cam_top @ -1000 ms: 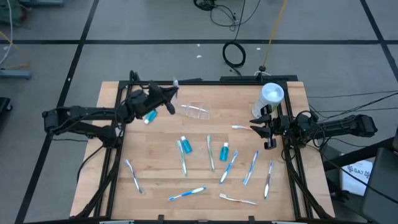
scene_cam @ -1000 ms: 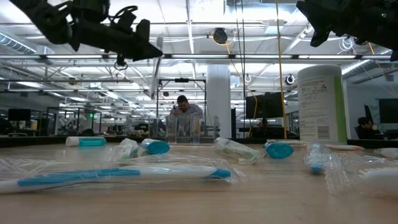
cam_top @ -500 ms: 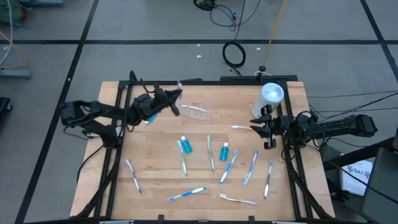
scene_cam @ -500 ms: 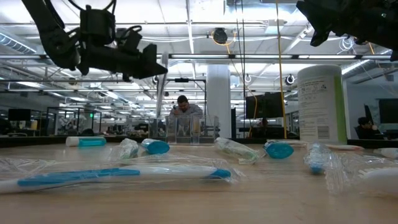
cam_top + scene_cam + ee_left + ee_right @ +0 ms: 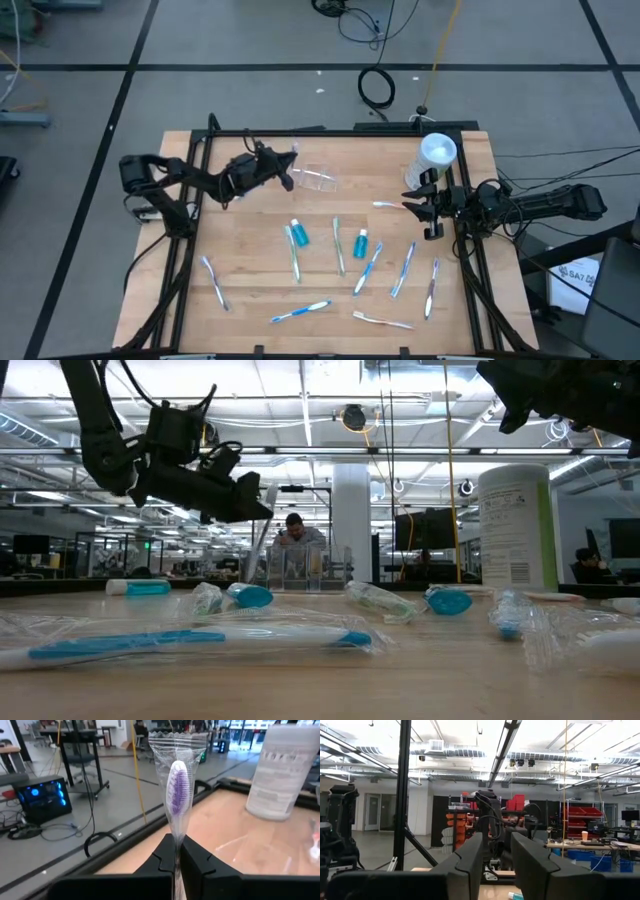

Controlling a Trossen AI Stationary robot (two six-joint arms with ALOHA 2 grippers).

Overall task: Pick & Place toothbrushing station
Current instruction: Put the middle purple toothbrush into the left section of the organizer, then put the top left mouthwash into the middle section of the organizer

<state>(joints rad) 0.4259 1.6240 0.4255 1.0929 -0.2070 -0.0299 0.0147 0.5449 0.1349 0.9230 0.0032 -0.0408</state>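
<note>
Left hand [image 5: 283, 166] clamped on a wrapped purple-bristled toothbrush [image 5: 178, 795], carried above the wooden table [image 5: 250, 250] beside the small clear plastic holder [image 5: 315, 179].

The brush is pinched at the neck, on its slippery film sleeve, so it may slide or tilt in the grip, and its tip could knock the light holder, which stands upright. Farther right, loose blue and white toothbrushes [image 5: 337, 245] and two teal toothpaste tubes [image 5: 361, 243] lie mid-table; the right hand [image 5: 415, 198] waits part-open and empty near the tall white cylindrical canister [image 5: 432, 160].
</note>
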